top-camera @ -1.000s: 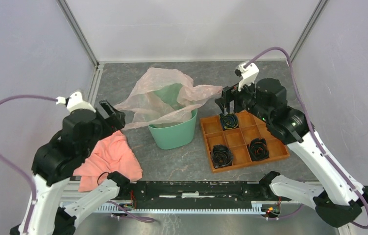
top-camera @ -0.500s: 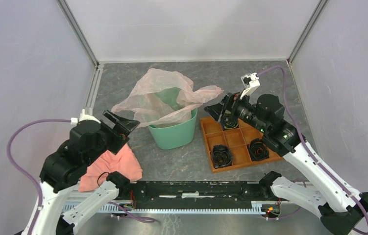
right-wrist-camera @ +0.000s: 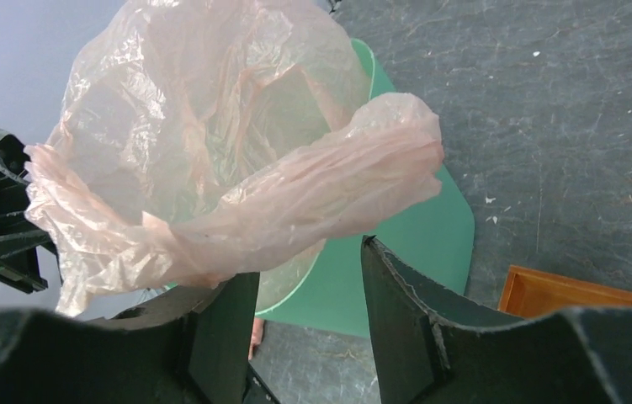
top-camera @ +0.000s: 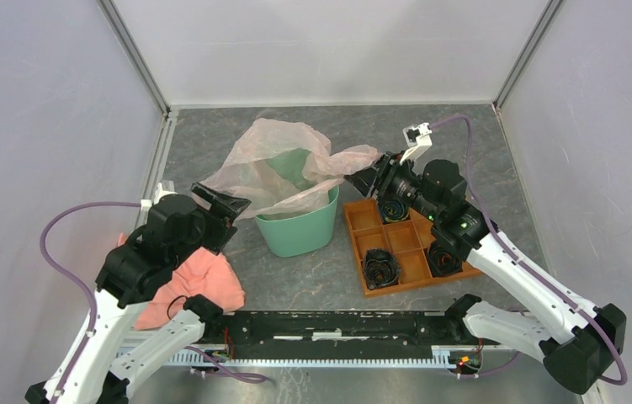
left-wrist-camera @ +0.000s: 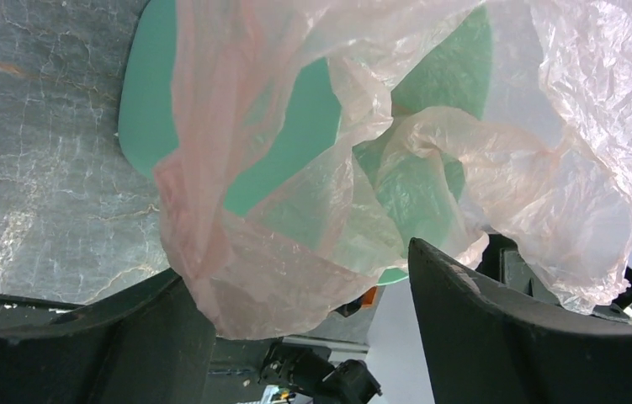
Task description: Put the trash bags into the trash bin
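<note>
The see-through pale pink trash bag (top-camera: 283, 164) lies crumpled over the mint-green trash bin (top-camera: 300, 227), its flaps spreading past the rim on both sides. My left gripper (top-camera: 226, 215) is open at the bag's left flap. In the left wrist view the bag (left-wrist-camera: 430, 151) hangs down between the spread jaws of that gripper (left-wrist-camera: 312, 295), over the bin (left-wrist-camera: 152, 109). My right gripper (top-camera: 363, 178) is open at the bag's right flap. In the right wrist view the flap (right-wrist-camera: 321, 194) lies just above that gripper (right-wrist-camera: 304, 286), and the bin (right-wrist-camera: 413, 244) is behind it.
An orange compartment tray (top-camera: 419, 238) holding black rolls (top-camera: 379, 268) sits right of the bin, under the right arm. A salmon-pink cloth (top-camera: 199, 282) lies at the near left under the left arm. Enclosure walls stand on three sides.
Both arms have swung in toward the bin: the left gripper moved right to the bag's left flap, the right gripper moved left to its right flap. The bag has barely shifted.
</note>
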### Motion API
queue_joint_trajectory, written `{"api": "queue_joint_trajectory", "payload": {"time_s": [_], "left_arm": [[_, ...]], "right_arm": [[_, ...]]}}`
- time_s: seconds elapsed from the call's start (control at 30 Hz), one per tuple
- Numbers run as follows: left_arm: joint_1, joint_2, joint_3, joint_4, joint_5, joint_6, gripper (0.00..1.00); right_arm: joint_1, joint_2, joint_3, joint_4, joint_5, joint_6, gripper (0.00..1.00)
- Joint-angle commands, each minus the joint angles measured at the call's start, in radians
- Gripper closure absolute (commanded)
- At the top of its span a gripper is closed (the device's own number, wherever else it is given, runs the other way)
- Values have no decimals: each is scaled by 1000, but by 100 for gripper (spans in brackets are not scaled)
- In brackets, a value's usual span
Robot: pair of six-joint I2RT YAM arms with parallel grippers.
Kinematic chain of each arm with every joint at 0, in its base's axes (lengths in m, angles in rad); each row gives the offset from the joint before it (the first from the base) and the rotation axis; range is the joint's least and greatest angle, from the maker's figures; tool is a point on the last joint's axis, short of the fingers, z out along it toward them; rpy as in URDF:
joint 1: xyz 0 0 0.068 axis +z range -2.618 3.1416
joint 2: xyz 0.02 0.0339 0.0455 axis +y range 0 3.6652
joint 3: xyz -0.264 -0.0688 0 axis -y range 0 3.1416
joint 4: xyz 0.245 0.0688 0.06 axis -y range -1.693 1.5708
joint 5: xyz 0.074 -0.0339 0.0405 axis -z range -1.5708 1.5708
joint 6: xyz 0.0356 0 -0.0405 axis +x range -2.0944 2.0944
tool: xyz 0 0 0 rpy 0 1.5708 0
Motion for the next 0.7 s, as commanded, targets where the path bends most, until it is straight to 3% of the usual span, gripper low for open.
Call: {"api": "queue_joint_trajectory", "payload": {"time_s": [0.0,0.07,0.2,0.3,0.47,0.67], "left_arm": [[-1,6,-4,46,-75,-37,19],[-2,3,-7,63,-91,-25,25],[-1,8,-2,83,-111,8,56],[-1,9,-1,98,-99,40,65],[0,-3,5,87,-74,95,81],[-1,-40,-29,86,20,157,89]], "right_arm": [[1,24,9,95,56,-10,47],[1,40,8,115,64,-8,52],[0,71,14,134,57,9,57],[0,88,17,144,43,11,65],[0,85,12,142,16,-5,99],[0,28,-8,43,-58,-41,100]]}}
